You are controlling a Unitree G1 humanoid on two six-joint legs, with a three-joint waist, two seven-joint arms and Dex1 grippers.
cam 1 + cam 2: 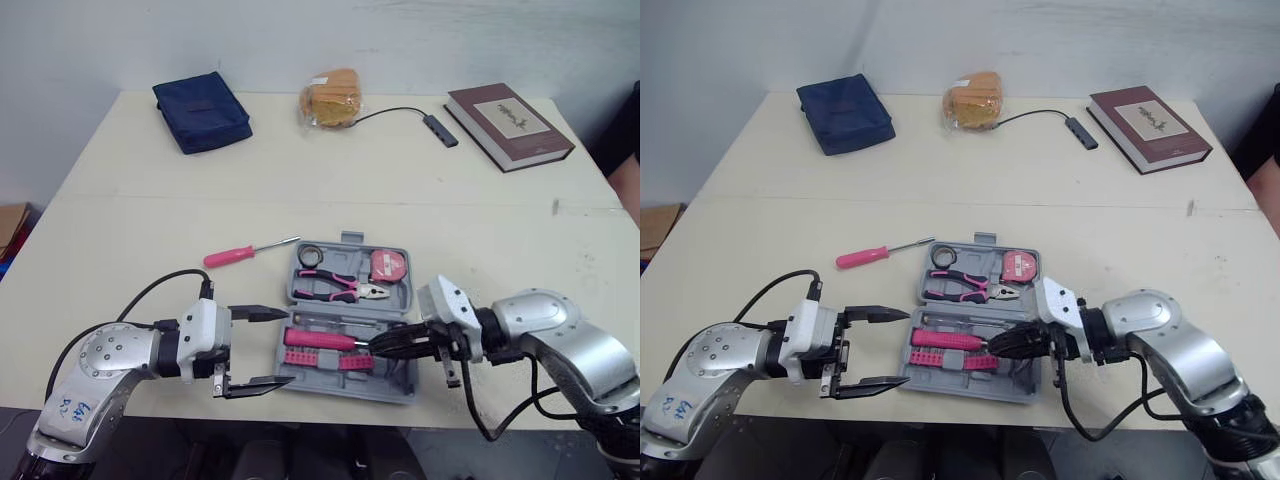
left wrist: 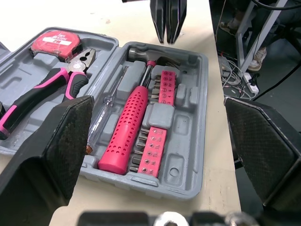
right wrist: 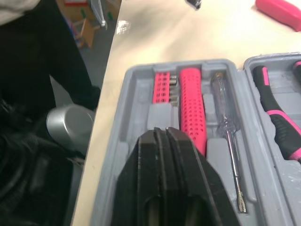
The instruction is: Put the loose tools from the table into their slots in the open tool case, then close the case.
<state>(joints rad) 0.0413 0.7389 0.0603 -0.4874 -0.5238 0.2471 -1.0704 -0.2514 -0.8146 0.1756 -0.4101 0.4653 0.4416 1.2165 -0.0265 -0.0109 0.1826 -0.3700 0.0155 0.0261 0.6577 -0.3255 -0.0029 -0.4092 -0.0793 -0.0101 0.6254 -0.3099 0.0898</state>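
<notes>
A cream surface (image 1: 130, 220) stands against a pale wall. On its far side lie a navy fabric pouch (image 1: 201, 111), a bagged bread roll (image 1: 333, 98), a dark cabled hub (image 1: 440, 130) and a maroon hardback book (image 1: 508, 125). A person's dark sleeve (image 1: 625, 135) is cut off by the right edge.

The grey plastic tool case (image 1: 400, 375) lies open near the near edge, in the middle. Its far half holds a black tape roll (image 1: 309, 256), pink-and-black pliers (image 1: 340, 288) and a red tape measure (image 1: 388, 266). Its near half holds a pink-handled hammer (image 2: 127, 127), pink bit strips (image 2: 157, 136) and a clear-handled tester screwdriver (image 2: 106, 110).

A pink-handled screwdriver (image 1: 232, 256) lies loose on the surface, just left of the case's far left corner.

The left pincer (image 1: 283, 347) is released, its fingers spread wide just beside the case's left side. The right pincer (image 1: 385, 345) is clenched on nothing, its tips over the right end of the near half. From the head it hides the hammer's head; whether it touches the hammer cannot be told.
</notes>
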